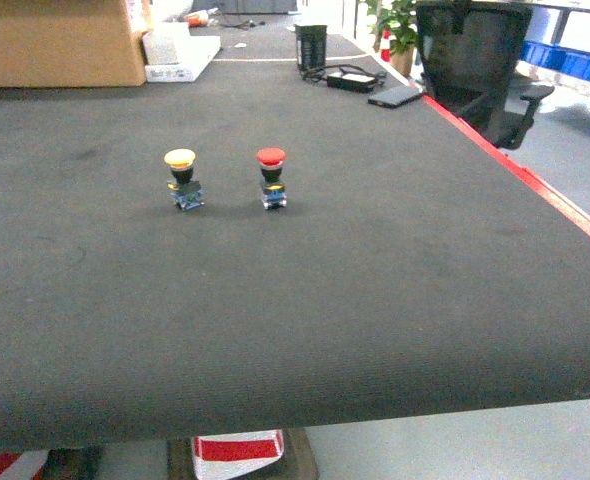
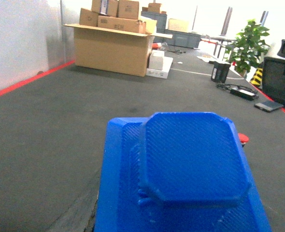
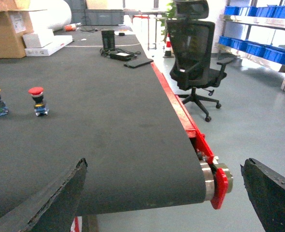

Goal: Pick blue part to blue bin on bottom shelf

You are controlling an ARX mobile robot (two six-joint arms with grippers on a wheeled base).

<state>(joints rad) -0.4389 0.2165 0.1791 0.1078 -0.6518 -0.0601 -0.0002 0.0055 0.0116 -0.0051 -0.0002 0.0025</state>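
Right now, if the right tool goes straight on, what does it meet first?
Likely the black ribbed conveyor belt, near its red edge rail; the open right tool points nearly level. Depth unclear.

A black office chair (image 3: pixel 194 58) stands on grey floor (image 3: pixel 258 121) beside the long dark, red-edged table (image 1: pixel 295 300).

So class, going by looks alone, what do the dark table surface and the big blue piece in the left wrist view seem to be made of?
Table surface: likely matte dark rubber or fabric belting, judging by its fine ribbed weave. Blue piece: probably 3D-printed plastic, semi-matte, with fine layered lines and a slightly rough edge.
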